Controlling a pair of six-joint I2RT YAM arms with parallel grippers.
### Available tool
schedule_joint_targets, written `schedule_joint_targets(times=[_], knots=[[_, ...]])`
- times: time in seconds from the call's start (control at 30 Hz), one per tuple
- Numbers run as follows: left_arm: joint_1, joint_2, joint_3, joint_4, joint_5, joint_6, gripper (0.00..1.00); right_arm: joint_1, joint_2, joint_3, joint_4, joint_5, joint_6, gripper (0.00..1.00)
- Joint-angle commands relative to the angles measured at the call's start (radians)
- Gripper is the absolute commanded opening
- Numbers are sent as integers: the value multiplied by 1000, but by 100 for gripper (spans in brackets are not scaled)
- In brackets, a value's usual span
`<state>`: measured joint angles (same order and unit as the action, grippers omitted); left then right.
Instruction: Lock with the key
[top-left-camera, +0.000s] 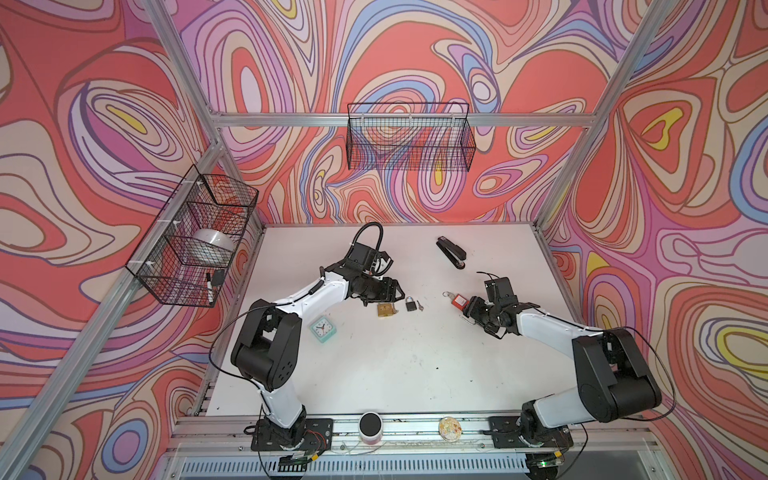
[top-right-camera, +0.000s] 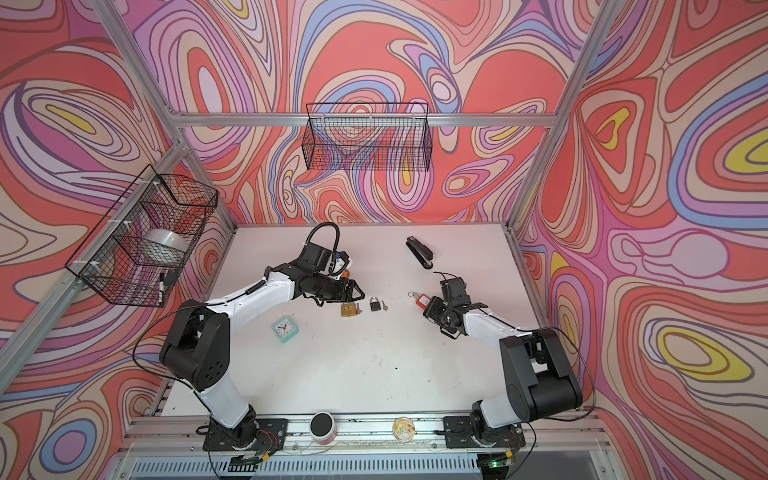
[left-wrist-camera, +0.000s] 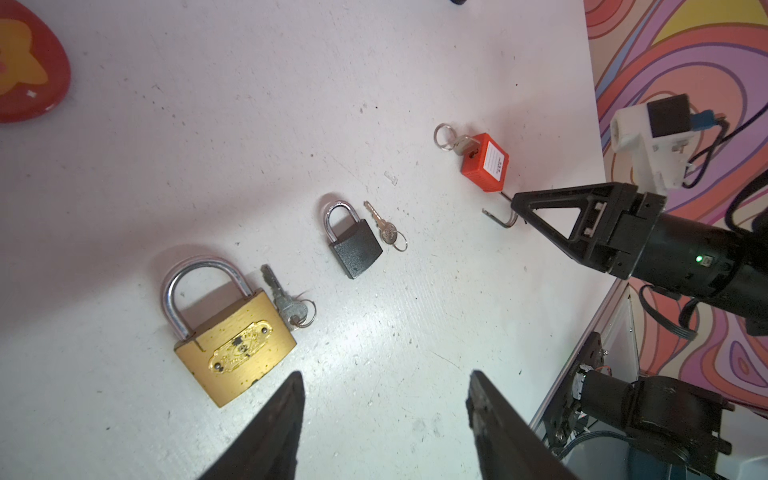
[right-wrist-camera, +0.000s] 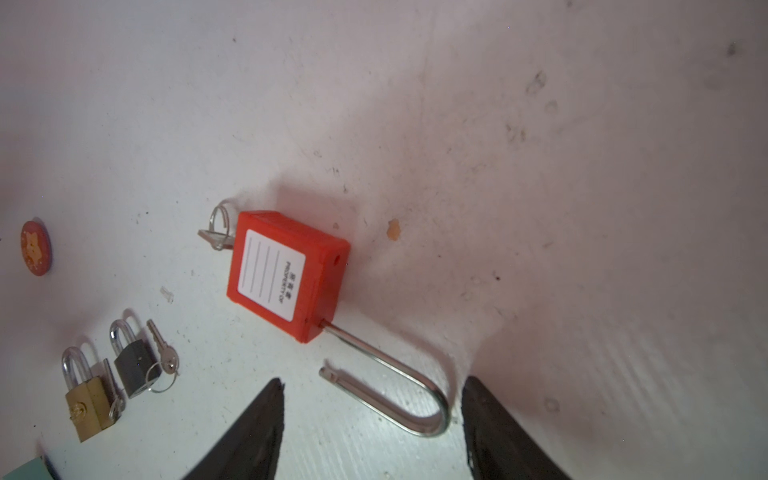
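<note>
Jaws of right tool (right-wrist-camera: 372, 384) stand apart flanking open shackle (right-wrist-camera: 390, 362) of red padlock (right-wrist-camera: 286, 274); left tool (left-wrist-camera: 385, 376) gapes empty.

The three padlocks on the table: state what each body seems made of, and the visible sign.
Gold padlock: likely brass, brushed yellow sheen.
Black padlock: perhaps painted metal, matt grainy coat; unsure.
Red padlock: seemingly moulded plastic, uniform dull colour, white label.
Its open shackle: probably polished steel, mirror shine.
</note>
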<state>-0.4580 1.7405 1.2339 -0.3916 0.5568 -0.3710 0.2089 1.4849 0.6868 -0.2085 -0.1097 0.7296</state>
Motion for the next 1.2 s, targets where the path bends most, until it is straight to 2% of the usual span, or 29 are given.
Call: schedule_joint_targets(times=[0.0,0.17,0.27,0.4,0.43,0.6,0.7,0.93,1.17], knots=[[4,-10,-2,4,9,-3,64,-5,26,-7,24,-43,-16,70],[4,-14,3,2,7,-5,64,-3,62,-13,82,-152,14,68],[4,-16,3,-1,3,-5,64,0,95,-30,191,-289,58,66],[4,-19,1,-2,2,-5,64,8,118,0,190,-335,64,65],[3,-21,2,-4,3,-4,64,9,109,16,158,-312,58,65],[4,-25,3,-7,-1,-1,64,9,42,122,-94,-46,-18,65],[2,-20,6,-7,3,-2,64,8,81,226,-208,28,-96,66],[2,-28,3,0,0,-11,64,9,267,445,-324,29,-223,63],[2,-38,-13,-4,-2,-8,64,31,397,576,-412,79,-295,62]])
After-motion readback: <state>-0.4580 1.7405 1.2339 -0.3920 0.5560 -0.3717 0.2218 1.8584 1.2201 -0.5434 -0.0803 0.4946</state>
